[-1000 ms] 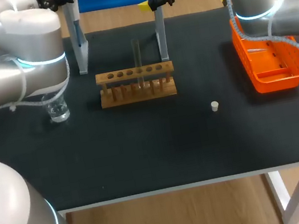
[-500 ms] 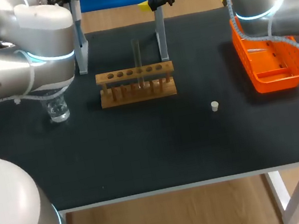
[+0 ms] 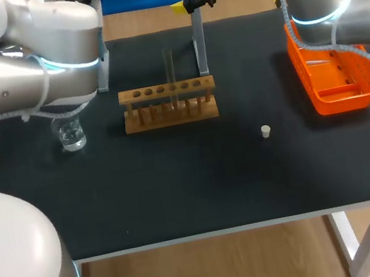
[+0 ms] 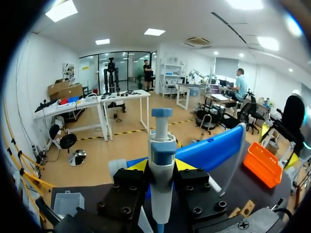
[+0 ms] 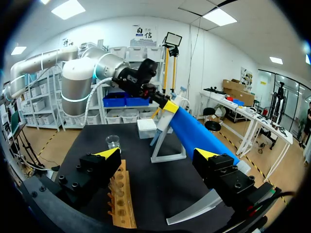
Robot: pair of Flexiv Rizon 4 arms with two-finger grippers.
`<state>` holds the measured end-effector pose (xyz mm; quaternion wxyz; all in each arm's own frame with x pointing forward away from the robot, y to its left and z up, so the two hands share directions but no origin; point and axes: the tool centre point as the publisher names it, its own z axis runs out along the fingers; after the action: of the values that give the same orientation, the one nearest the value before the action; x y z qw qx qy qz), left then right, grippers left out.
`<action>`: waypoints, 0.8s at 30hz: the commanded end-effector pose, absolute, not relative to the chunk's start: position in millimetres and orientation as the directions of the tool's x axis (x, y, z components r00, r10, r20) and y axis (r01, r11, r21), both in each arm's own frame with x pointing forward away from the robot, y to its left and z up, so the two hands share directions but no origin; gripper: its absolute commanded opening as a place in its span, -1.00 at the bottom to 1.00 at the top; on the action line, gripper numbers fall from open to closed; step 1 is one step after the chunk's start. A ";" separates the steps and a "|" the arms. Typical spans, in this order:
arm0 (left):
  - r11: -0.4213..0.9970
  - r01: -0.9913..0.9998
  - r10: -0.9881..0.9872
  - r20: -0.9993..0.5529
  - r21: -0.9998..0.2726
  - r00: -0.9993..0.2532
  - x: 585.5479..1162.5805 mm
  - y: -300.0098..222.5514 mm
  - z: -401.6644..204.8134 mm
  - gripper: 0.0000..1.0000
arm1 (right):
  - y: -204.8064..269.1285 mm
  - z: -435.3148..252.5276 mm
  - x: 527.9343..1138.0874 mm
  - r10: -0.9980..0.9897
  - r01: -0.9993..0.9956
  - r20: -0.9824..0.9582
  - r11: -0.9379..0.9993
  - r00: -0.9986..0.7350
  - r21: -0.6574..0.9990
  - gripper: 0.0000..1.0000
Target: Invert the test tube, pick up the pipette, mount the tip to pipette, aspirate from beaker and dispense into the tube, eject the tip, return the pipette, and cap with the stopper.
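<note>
At the tabletop's (image 3: 192, 180) 11 o'clock edge, beside the blue stand (image 4: 214, 148), the pipette (image 4: 162, 179) stands upright, likely light, stiff and slick, best gripped round its thick pale barrel, where the left end effector (image 4: 161, 166) appears clamped; the right end effector (image 5: 158, 155) gapes apart.

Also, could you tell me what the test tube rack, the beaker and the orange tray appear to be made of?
Test tube rack: wood, matte, by its light brown tone. Beaker: clear glass or plastic, see-through with glints; cannot tell which. Orange tray: likely plastic, uniform bright colour, slight sheen.
</note>
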<state>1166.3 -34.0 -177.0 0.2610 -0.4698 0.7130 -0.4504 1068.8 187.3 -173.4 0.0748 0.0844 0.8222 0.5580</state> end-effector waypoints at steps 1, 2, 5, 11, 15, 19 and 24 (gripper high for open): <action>0.164 -0.459 -0.907 0.050 -0.873 -0.419 1169.3 -35.5 -177.4 -1.00 | 187.1 -172.8 1069.4 0.221 0.056 -0.028 0.365 -0.975 0.929 1.00; 0.163 -0.460 -0.907 0.051 -0.873 -0.418 1169.4 -35.4 -178.4 -1.00 | 187.1 -172.8 1069.4 0.221 0.056 -0.028 0.365 -0.975 0.929 1.00; 0.163 -0.467 -0.908 0.053 -0.869 -0.415 1169.9 -35.2 -181.2 -1.00 | 187.1 -172.8 1069.4 0.221 0.056 -0.028 0.365 -0.975 0.929 1.00; 0.163 -0.479 -0.910 0.056 -0.862 -0.411 1171.1 -34.6 -185.3 -1.00 | 187.1 -172.8 1069.4 0.221 0.056 -0.028 0.365 -0.975 0.929 1.00; 0.164 -0.489 -0.911 0.058 -0.857 -0.408 1171.3 -34.8 -188.4 -1.00 | 187.1 -172.8 1069.4 0.221 0.056 -0.028 0.365 -0.975 0.929 1.00; 0.164 -0.495 -0.913 0.059 -0.853 -0.405 1170.7 -36.1 -190.9 -1.00 | 187.1 -172.8 1069.4 0.221 0.056 -0.028 0.365 -0.975 0.929 1.00; 0.163 -0.505 -0.914 0.063 -0.848 -0.401 1167.6 -38.9 -194.0 -1.00 | 187.1 -172.8 1069.4 0.221 0.056 -0.028 0.365 -0.975 0.929 1.00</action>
<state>1167.9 -36.6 -195.2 0.2452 -0.4876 0.7201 -0.4285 1068.8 187.3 -173.4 0.0748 0.0844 0.8222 0.5579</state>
